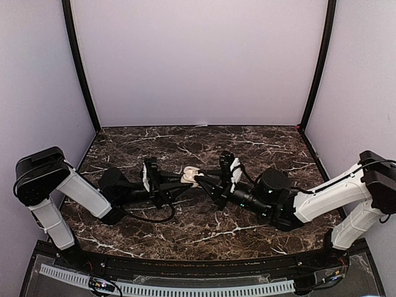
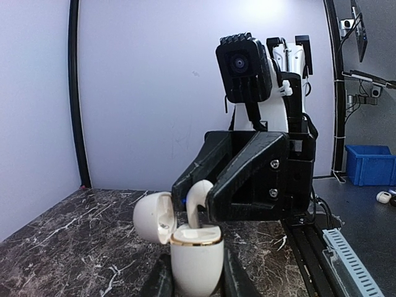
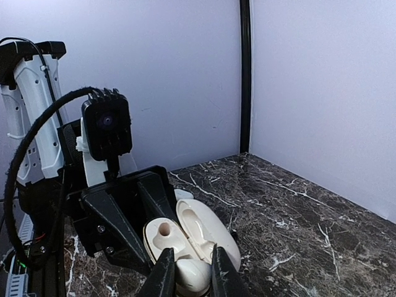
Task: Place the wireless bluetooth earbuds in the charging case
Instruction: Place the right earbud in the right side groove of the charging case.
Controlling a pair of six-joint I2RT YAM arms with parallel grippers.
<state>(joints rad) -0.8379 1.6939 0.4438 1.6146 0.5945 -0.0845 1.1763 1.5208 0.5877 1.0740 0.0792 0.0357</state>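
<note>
Seating earbud (image 2: 198, 198) w/ right tool (image 3: 189, 272) clamped on it; left tool (image 2: 198, 284) grips charging case (image 2: 197, 250). I'd line stem w/ socket, lower slowly.

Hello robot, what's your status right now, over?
Left jaws shut on open charging case. Right jaws shut on earbud, stem at the case mouth, head above the rim, not yet seated. Nothing blocking the case.

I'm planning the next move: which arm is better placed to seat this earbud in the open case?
Right. The right gripper pinches the earbud directly over the open charging case, stem pointing down into it. The left gripper is clamped on the case body, so it should probably just hold steady.
</note>
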